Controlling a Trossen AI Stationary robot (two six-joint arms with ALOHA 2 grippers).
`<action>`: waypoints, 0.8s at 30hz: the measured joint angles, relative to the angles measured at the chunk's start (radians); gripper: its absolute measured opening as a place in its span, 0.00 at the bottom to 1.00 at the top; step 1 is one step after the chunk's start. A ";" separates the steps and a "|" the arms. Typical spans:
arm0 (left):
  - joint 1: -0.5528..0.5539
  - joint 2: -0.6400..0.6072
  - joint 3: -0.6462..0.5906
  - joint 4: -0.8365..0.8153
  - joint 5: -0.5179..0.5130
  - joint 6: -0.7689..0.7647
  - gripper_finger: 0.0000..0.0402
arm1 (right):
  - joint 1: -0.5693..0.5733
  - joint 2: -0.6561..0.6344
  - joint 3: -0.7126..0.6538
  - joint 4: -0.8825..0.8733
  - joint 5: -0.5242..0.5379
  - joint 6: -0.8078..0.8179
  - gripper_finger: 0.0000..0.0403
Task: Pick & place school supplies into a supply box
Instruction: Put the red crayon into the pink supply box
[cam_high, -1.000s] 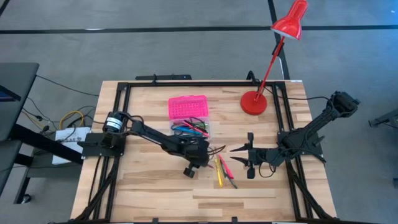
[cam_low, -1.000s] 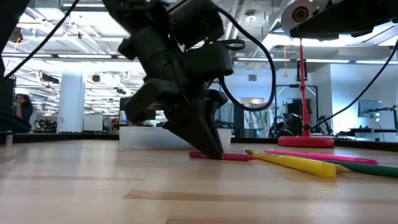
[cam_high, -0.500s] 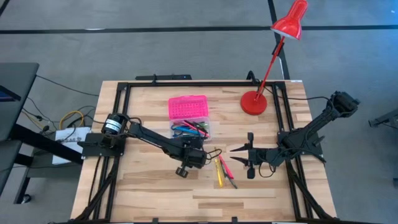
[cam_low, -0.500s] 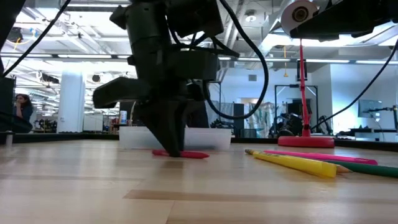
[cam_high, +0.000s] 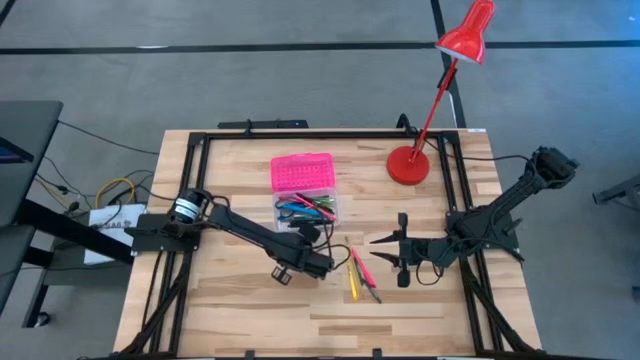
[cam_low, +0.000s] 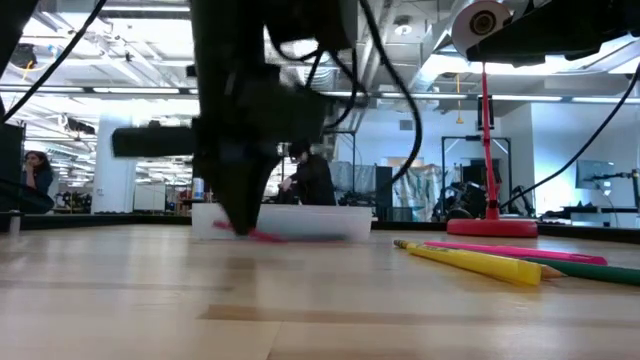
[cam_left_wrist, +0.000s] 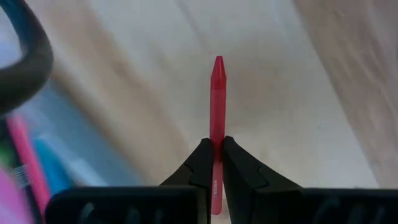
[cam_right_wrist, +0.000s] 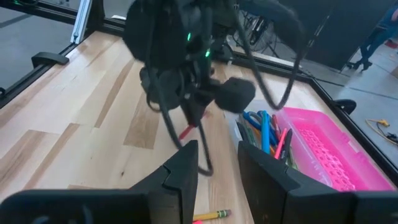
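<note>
Your left gripper (cam_left_wrist: 216, 163), jaws clamped on the red crayon (cam_left_wrist: 216, 112), has lifted it off the table near the supply box (cam_high: 305, 208), w/ right gripper (cam_high: 378, 240) idle, open

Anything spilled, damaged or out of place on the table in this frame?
Nothing stands out. The left end effector is shut on a red crayon, lifted clear of the table near the supply box. A few loose pens and pencils lie on the wood beside it. The right end effector waits open. No damage shows.
</note>
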 joint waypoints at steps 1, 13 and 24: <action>0.000 -0.004 0.014 -0.015 -0.011 -0.003 0.02 | 0.000 0.000 0.000 0.000 0.000 0.000 0.27; 0.076 -0.098 0.076 -0.142 -0.156 -0.019 0.02 | 0.000 0.000 0.001 -0.014 -0.001 0.027 0.27; 0.353 -0.150 0.041 -0.060 0.033 0.061 0.02 | 0.000 0.000 0.001 -0.029 -0.001 0.044 0.27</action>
